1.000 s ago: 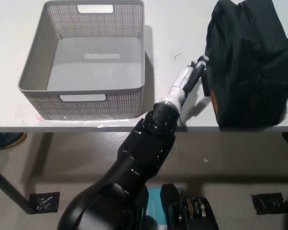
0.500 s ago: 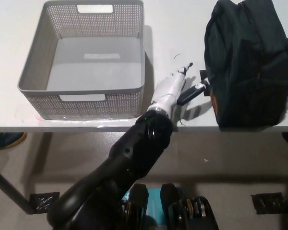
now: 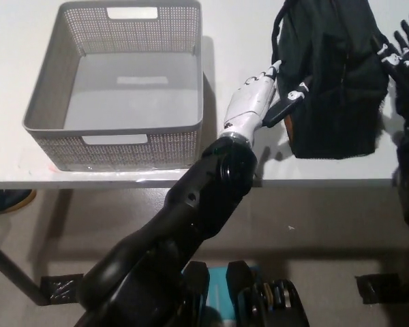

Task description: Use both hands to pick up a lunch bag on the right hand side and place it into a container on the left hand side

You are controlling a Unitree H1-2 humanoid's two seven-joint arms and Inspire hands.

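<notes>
Bag (image 3: 334,75) stands on the table (image 3: 238,41) at right, near the front edge, pressed between the left hand (image 3: 253,102) and right hand (image 3: 403,54), both with fingers spread flat. Bare tabletop separates it from the basket (image 3: 116,139) at left.

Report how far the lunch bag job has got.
Done: both hands are at the black lunch bag, the white left hand against its left side, the black right hand at its right edge. In hand: the two-sided squeeze; whether the bag has left the white table cannot be told. Left: carrying it over into the grey basket, which holds nothing.
</notes>
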